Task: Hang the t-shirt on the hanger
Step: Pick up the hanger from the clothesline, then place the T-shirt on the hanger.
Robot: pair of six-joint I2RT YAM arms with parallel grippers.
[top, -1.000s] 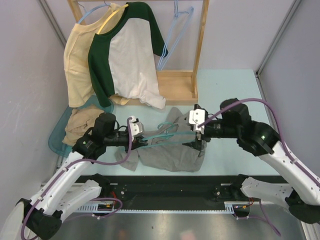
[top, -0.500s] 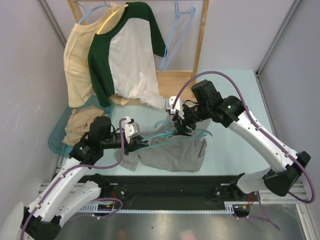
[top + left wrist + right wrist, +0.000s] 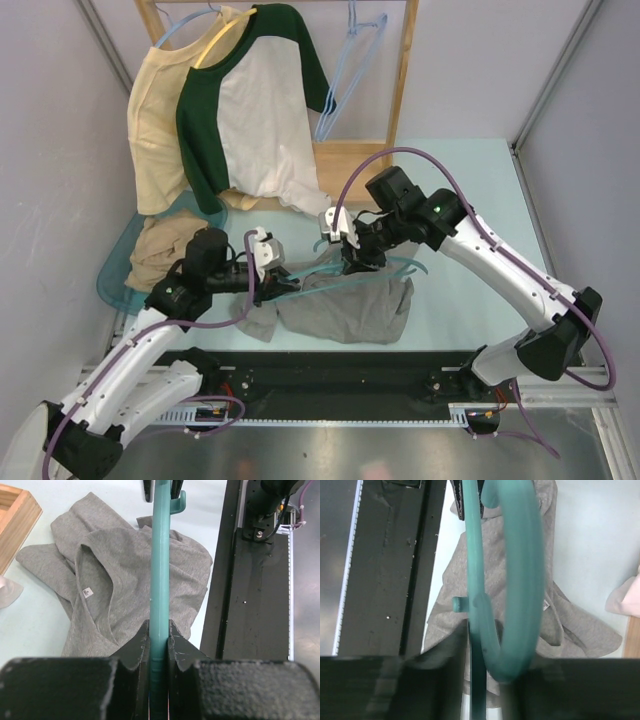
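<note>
Pale blue table (image 3: 470,200), grey walls (image 3: 60,150), wooden rack (image 3: 402,100) behind. Grey t-shirt (image 3: 345,310) crumpled at near edge; hanger (image 3: 160,570) just above it — left gripper (image 3: 159,632) clamped on one end, right gripper (image 3: 352,265) at its hook — grip unclear.

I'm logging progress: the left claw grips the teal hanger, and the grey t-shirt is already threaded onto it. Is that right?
Not quite. The left claw does grip the hanger, but the t-shirt is not threaded onto it. It lies crumpled on the table beneath the hanger. The left wrist view shows this.
</note>
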